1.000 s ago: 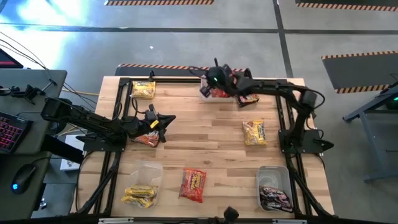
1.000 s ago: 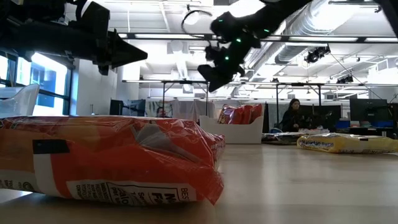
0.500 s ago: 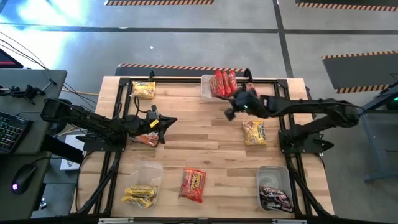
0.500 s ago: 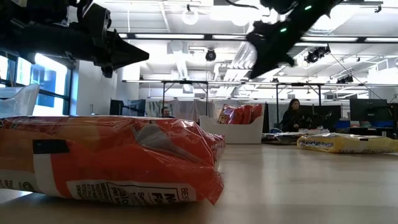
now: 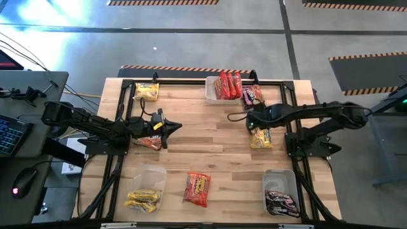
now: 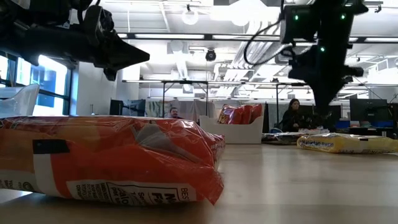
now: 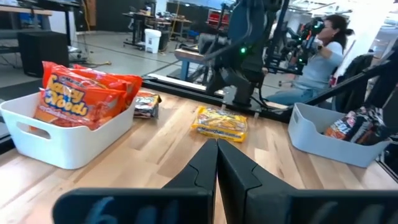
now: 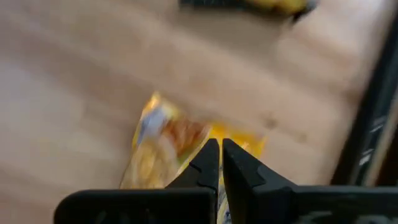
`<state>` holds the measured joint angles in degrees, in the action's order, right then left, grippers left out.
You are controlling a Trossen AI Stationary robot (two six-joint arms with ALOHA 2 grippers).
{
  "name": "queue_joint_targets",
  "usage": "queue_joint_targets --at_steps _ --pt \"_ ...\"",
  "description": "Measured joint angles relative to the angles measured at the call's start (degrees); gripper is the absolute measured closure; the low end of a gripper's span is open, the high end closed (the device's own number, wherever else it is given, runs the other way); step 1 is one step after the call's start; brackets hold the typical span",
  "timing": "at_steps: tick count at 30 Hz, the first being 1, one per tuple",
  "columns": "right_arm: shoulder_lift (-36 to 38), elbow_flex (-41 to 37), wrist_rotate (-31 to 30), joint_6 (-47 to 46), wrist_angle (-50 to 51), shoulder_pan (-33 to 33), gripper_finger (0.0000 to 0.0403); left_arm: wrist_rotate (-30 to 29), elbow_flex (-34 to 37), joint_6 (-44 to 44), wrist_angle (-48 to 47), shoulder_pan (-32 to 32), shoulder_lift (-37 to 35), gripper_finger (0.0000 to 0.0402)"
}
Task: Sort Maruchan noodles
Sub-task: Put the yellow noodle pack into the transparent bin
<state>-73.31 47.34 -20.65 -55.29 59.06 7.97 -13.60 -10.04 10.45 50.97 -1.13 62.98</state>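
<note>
Currently right gripper (image 5: pixel 250 121), fingers closed and empty, hangs over the yellow packet (image 5: pixel 260 135) near the worktop's right edge; next: open, descend, grasp. Left gripper (image 5: pixel 169 126) closed, idle at left.

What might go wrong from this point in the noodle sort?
1. The right claw hangs shut over the yellow packet; lowered like that, it would push the packet instead of gripping it.
2. A dark packet lies outside the red-packet tub and may get overlooked.
</note>
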Motion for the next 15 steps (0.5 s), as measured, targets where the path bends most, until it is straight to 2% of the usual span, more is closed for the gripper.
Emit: queue_joint_targets --at_steps 3,8,11,15 --pt "-0.98 -2.53 5.25 1.05 -1.46 -0.02 0.0403 0.03 0.00 -0.02 -0.14 -0.02 0.00 0.0399" --pt "-1.59 -7.58 10.30 -0.01 -5.66 0.00 0.0403 0.03 0.00 -0.02 -0.21 -0.02 0.00 0.0399" --pt "-1.56 -9.64 12.67 -0.08 -11.32 -0.03 0.0403 0.01 0.00 -0.02 -0.19 0.00 0.00 0.0399" --pt "-1.60 -10.74 14.34 2.02 -24.04 -0.72 0.0403 -0.46 0.00 -0.04 -0.19 0.00 0.00 0.0399"
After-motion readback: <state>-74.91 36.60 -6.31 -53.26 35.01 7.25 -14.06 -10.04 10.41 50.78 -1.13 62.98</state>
